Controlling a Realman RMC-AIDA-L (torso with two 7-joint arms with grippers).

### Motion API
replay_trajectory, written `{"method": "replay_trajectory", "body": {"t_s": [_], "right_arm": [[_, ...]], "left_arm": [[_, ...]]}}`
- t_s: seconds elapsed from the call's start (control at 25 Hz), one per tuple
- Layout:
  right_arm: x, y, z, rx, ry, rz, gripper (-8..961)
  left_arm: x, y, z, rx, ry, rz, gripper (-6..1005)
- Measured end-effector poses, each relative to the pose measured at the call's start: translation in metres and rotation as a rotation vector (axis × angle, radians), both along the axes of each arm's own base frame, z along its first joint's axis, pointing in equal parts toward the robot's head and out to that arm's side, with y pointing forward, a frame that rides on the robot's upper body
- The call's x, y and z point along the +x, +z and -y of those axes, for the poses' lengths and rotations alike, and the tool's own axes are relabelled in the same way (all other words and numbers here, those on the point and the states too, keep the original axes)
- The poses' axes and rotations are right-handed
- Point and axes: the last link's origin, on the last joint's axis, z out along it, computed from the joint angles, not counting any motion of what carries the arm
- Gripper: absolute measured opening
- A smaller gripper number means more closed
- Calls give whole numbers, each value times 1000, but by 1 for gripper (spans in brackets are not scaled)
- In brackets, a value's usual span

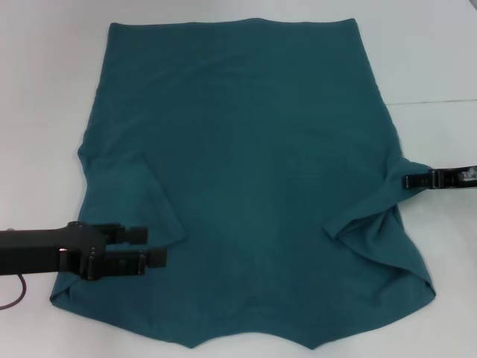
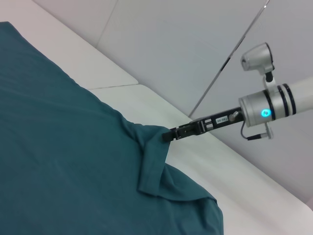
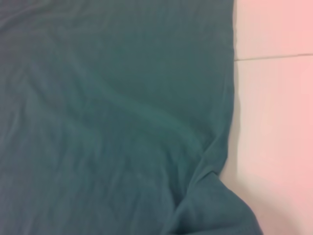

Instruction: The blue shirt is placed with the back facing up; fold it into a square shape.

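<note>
The blue shirt (image 1: 253,171) lies spread flat on the white table (image 1: 45,89), plain side up, with both sleeves folded in over its body. The left gripper (image 1: 158,246) hovers over the shirt's left edge, just beside the folded-in left sleeve; its two fingers (image 1: 138,233) stand apart, released, with no cloth between them. The right gripper (image 1: 407,180) sits at the shirt's right edge, its jaws open at the spot where the right sleeve folds in, and creases fan out from that point across the fabric. In the left wrist view the same right gripper (image 2: 168,135) touches the bunched edge of the shirt (image 2: 63,161).
</note>
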Motion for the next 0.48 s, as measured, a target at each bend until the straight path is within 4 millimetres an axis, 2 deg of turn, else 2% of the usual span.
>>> {"method": "replay_trajectory", "body": {"t_s": [0.28,0.48], "right_arm": [[3,-9,0,16,24,-35,815],[3,-5,1,43,53,-88,796]], "left_arm": [[0,0,0,-1,1,0,750],[0,0,0,-1,2,-1,750]]}}
